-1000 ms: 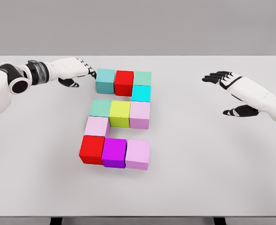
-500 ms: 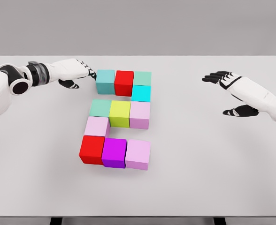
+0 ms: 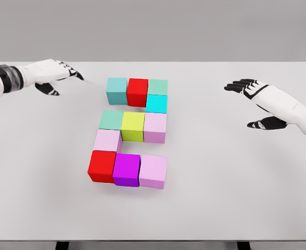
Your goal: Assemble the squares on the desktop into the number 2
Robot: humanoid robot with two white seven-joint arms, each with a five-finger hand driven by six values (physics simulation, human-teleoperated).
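The coloured squares (image 3: 131, 133) are laid in a finished-looking 2, well to the right of the left hand (image 3: 49, 75), whose fingers are loosely extended and empty. The right hand (image 3: 257, 99) is spread, holding nothing. Rigid, light blocks are best nudged by flat sides.

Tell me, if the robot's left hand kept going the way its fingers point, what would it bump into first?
Probably the teal cube at the top-left of the block 2. The left hand points right toward it, though height is unclear.
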